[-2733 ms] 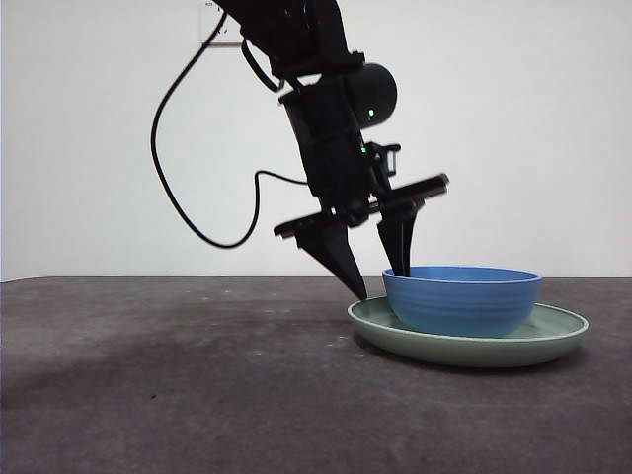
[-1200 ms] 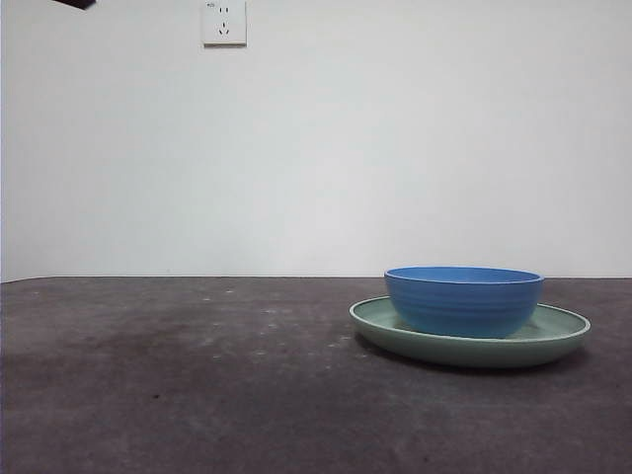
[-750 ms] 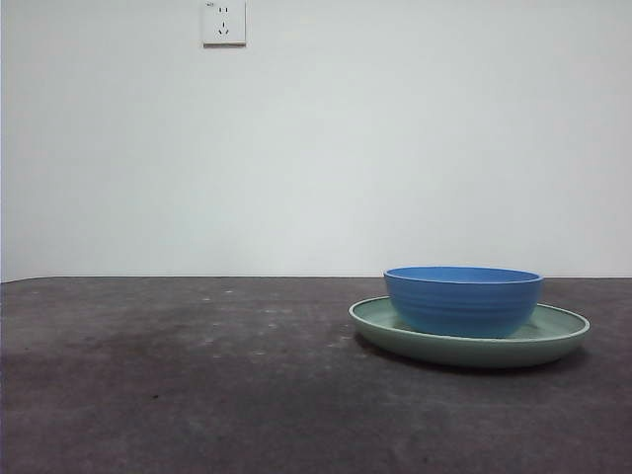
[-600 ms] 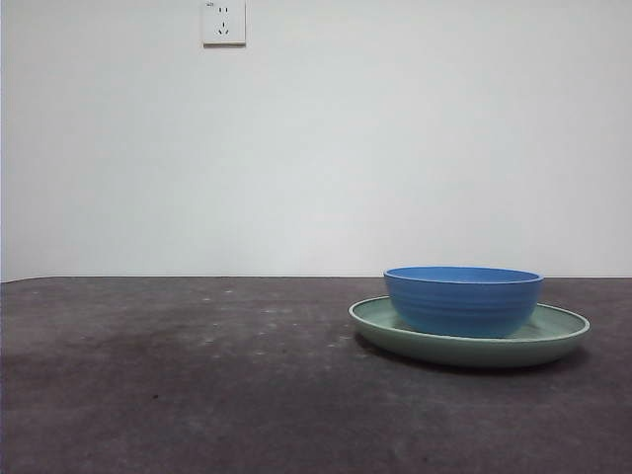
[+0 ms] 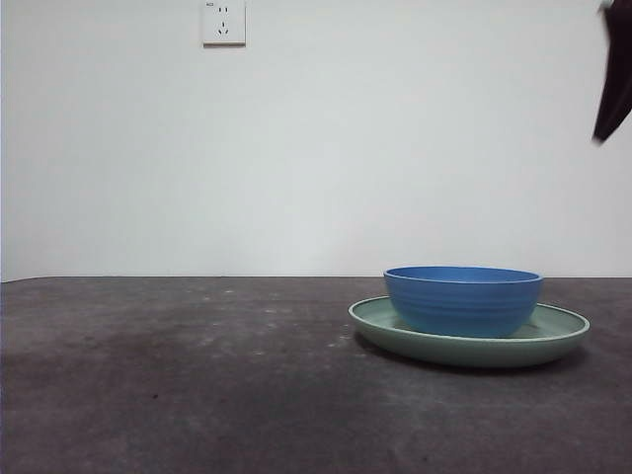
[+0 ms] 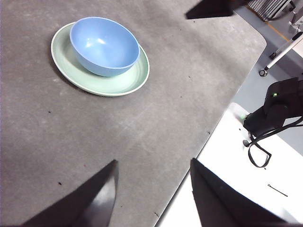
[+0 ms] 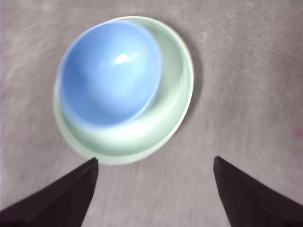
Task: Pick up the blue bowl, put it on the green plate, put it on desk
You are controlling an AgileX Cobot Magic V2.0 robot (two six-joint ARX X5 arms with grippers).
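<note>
Right gripper [image 7: 154, 189]: jaws spread wide, nothing between them; the two black tips stand well apart in its wrist view, above the desk [image 7: 246, 85] and short of the dishes. That view is blurred. In the front view a black tip [image 5: 614, 74] hangs at the upper right corner, high above the dishes; most likely this gripper, though the front view alone does not settle it.

Left gripper [image 6: 151, 189]: jaws about half open, empty; held high over the desk near its edge, well apart from the dishes.

Blue bowl [image 5: 463, 299]: upright, empty, glossy, with faint ridges on its outside. It sits inside the green plate [image 5: 553, 341], off centre towards one side of the rim, as both wrist views show. Free of both grippers.

Green plate: wide, shallow, pale green, flat on the desk, on the right half of the front view. Its rim shows round most of the bowl.

Desk: dark grey-brown, matte, mottled with light specks. In the left wrist view its straight edge meets a white surface [image 6: 236, 189] just beside it.

White surface: carries a black device [image 6: 277, 106] with a green light and a black cable.

Wall [image 5: 316, 148]: white, behind the desk, with a white socket [image 5: 223, 22] high up
</note>
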